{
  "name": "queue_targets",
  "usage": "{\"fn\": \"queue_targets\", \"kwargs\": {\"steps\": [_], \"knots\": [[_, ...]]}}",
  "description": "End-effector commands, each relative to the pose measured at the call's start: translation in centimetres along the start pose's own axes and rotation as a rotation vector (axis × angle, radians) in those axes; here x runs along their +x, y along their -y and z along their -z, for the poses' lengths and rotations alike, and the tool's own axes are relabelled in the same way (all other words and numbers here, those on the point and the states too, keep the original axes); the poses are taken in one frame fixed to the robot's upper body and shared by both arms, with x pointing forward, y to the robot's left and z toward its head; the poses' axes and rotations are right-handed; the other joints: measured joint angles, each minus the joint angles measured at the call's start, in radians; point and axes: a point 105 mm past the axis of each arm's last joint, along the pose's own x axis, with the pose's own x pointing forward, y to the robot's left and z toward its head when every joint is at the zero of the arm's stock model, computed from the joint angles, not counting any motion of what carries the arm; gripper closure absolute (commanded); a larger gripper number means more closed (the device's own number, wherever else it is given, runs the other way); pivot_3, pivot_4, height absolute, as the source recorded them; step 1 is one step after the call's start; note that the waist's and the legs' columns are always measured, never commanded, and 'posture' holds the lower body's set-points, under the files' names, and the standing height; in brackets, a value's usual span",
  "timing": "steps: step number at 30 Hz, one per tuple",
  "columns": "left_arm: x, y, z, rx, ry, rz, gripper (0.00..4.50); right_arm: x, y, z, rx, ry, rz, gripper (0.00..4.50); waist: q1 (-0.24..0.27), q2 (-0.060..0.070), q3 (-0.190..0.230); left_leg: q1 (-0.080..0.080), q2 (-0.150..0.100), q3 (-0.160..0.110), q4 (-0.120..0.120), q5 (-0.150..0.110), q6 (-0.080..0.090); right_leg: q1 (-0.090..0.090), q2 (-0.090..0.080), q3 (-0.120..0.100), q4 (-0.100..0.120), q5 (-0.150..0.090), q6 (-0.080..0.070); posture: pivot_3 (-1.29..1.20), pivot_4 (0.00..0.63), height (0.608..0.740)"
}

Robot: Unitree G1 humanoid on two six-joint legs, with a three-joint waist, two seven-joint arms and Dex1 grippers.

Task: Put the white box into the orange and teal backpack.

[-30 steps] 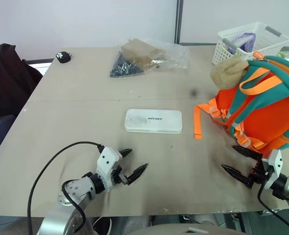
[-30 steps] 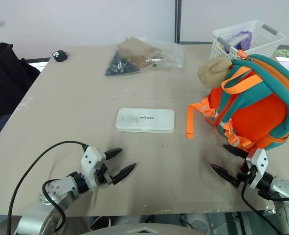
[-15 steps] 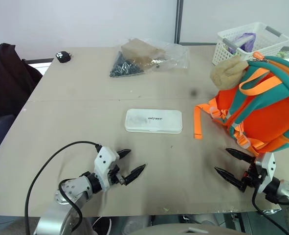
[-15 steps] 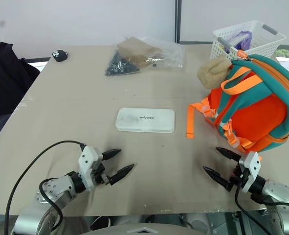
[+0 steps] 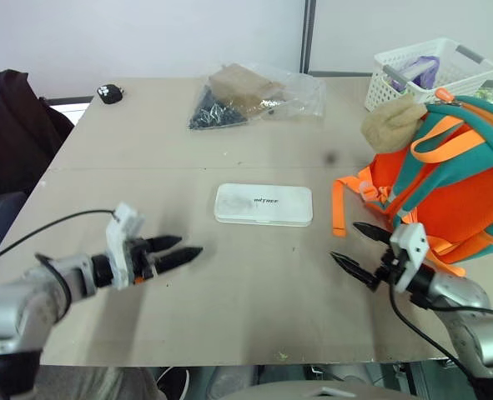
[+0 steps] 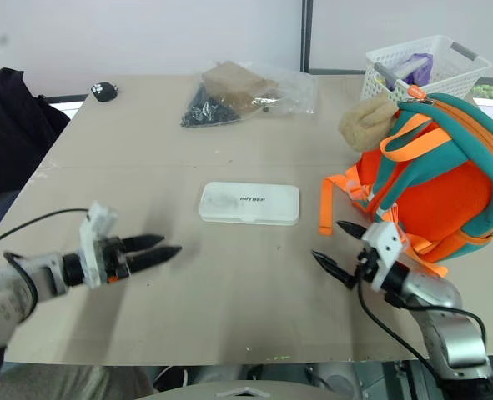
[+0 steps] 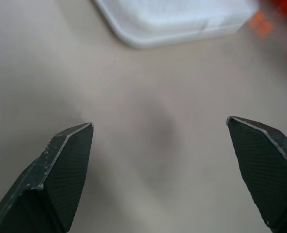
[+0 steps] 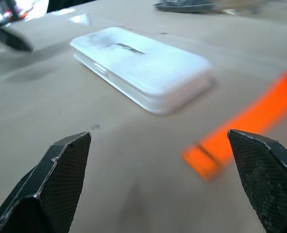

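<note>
The white box (image 5: 263, 204) lies flat in the middle of the table, dark lettering on its lid. To its right stands the orange and teal backpack (image 5: 455, 179), with a tan plush toy (image 5: 392, 123) at its top and an orange strap (image 5: 339, 208) trailing on the table. My left gripper (image 5: 188, 247) hovers open near the table's left front, pointing right toward the box (image 7: 172, 19). Open as well, my right gripper (image 5: 344, 242) sits in front of the backpack and points left at the box (image 8: 138, 65). Neither holds anything.
A white lattice basket (image 5: 430, 71) stands behind the backpack. A clear plastic bag (image 5: 246, 96) with dark and brown contents lies at the back middle, a small black object (image 5: 108, 92) at the back left. A dark chair (image 5: 12, 125) stands past the left edge.
My left gripper rose, swung out to the left and rolled. My right gripper moved left and up from the table's front edge, closer to the box. Both stayed open.
</note>
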Motion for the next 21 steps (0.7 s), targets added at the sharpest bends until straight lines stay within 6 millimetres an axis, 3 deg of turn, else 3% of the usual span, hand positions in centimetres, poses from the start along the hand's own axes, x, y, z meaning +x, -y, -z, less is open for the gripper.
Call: {"fn": "queue_targets", "kwargs": {"steps": [1,7,10,14,21], "knots": [[0.1,-1.4,-2.1,-0.171,-0.017,0.013,0.00,1.9,1.0,-1.9,-0.092,0.040,0.090,0.56,-0.004,-0.001,0.001,0.000,0.000,-0.001,0.000,0.001,-0.001,0.000,0.000,-0.001,0.000,0.000,0.000,0.00,0.150,0.725],[4.1,-4.4,-2.3,-0.282,-0.136,-0.040,0.00,4.0,3.4,-1.7,-0.351,-0.037,0.234,3.04,-0.021,-0.002,0.001,-0.002,-0.008,-0.003,-0.003,0.002,-0.003,-0.004,0.000,0.002,0.000,0.000,0.000,0.00,0.150,0.725],[6.4,-4.8,-1.6,-0.301,-0.210,-0.033,0.00,4.3,4.3,-1.0,-0.427,-0.088,0.278,4.45,-0.022,-0.003,-0.001,-0.015,-0.009,-0.005,0.006,0.003,-0.005,-0.015,-0.001,0.000,0.005,0.000,0.000,0.00,0.150,0.725],[9.5,-4.1,-1.2,-0.313,-0.271,0.019,0.00,4.7,4.6,-0.2,-0.468,-0.134,0.303,4.48,-0.015,-0.001,-0.002,-0.016,-0.012,-0.005,0.010,0.003,-0.005,-0.017,-0.008,0.002,0.013,0.000,0.000,0.00,0.150,0.725],[11.0,-3.0,0.4,-0.301,-0.392,0.096,0.00,6.8,3.1,-0.8,-0.491,-0.107,0.240,4.48,-0.009,0.001,-0.006,-0.013,-0.016,-0.005,0.014,0.005,-0.003,-0.014,-0.009,0.008,0.018,0.001,0.001,0.00,0.150,0.725]]}}
